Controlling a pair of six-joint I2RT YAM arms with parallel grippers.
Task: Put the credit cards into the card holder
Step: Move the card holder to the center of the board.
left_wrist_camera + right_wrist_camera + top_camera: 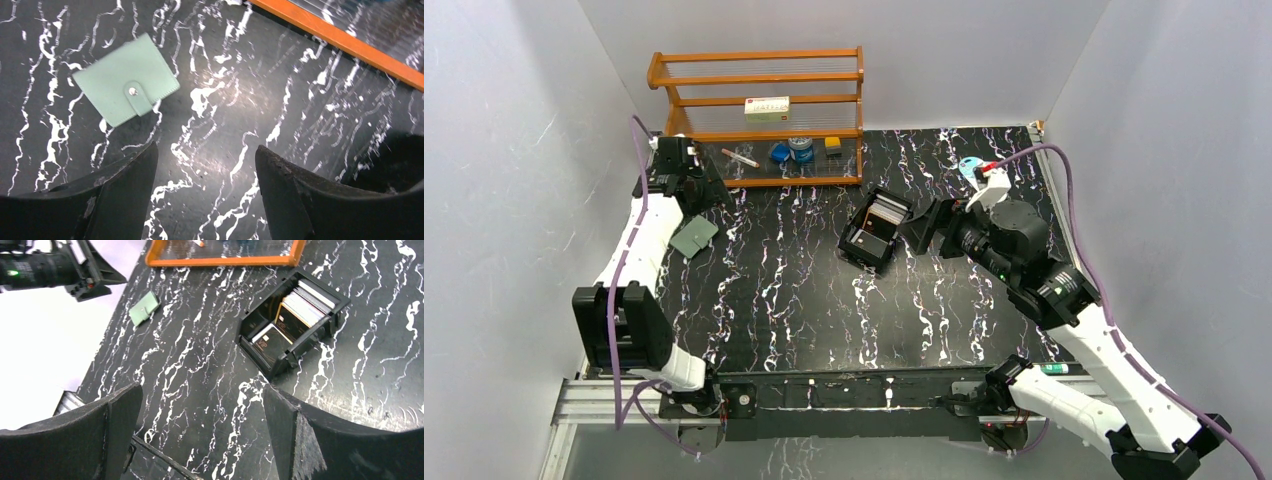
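The card holder (694, 236) lay closed on the black marbled table (804, 300) at the far left, its snap tab fastened, just near of the orange rack's (759, 110) left end. The left gripper (709, 195) hung over the table just beyond it. In the left wrist view its fingers (125, 195) stood well apart with nothing between them, and the card holder (125, 87) lay ahead and to the left of them, untouched.

The credit cards (300, 305) sat in a black compartmented box (876, 228) around the middle of the table, well apart from the card holder. In the right wrist view, a row of pale and dark cards stood on edge in the box's (292, 322) far compartment, and a dark card (272, 342) lay in the nearer one. The right gripper (921, 228) hovered just right of the box, pointing toward it. Its fingers (295, 435) were spread wide and held nothing.

On the rack, a white carton (767, 108) rested on the middle shelf, and a few small items lay on the bottom one.
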